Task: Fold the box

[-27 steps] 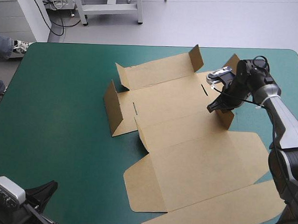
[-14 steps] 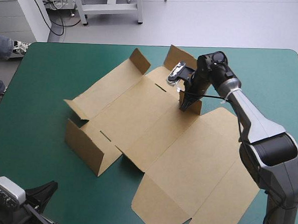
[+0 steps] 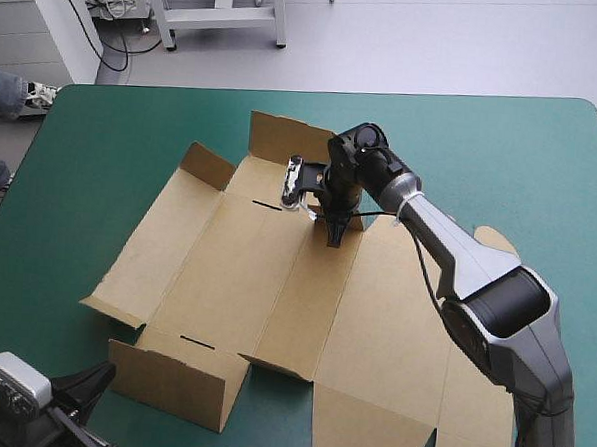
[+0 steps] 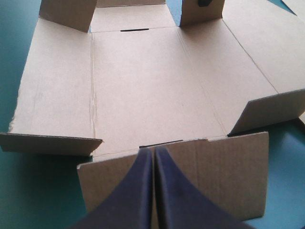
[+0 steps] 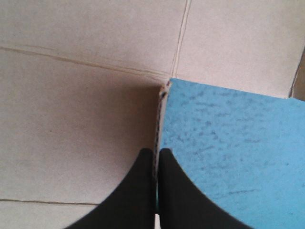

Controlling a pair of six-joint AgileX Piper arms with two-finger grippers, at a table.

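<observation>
**Position.** The box [image 3: 246,271] is a cut sheet of brown board, opened out on the bench [image 3: 122,144] left of centre. Its long panels run toward the near edge. Most panels lie flat on the teal-green cover. The near wall [image 4: 190,181], a far-left flap [image 3: 206,166] and a far flap [image 3: 278,137] stand raised.

**Right claw** [image 3: 332,235]. It reaches over the far middle of the sheet. Its fingers are pinched almost together on a small upright tab [image 4: 200,14]. In its wrist view I see the board's cut edge running up between the fingers.

**Left claw** [image 4: 153,150]. It sits at the near left corner of the bench with its fingers pressed together to a point, holding nothing. The near wall stands just ahead of it, not touching.

**Handling, my judgement.**
- The board looks light and stiff, and should bend only along its scored creases.
- A single pinch will likely drag or swing the whole sheet on the smooth cover, so one claw should pin a panel down.
- Take hold at free flap edges, close to a crease.
- Do not press on the middle of a panel, where the board could buckle or the tab could tear.
</observation>
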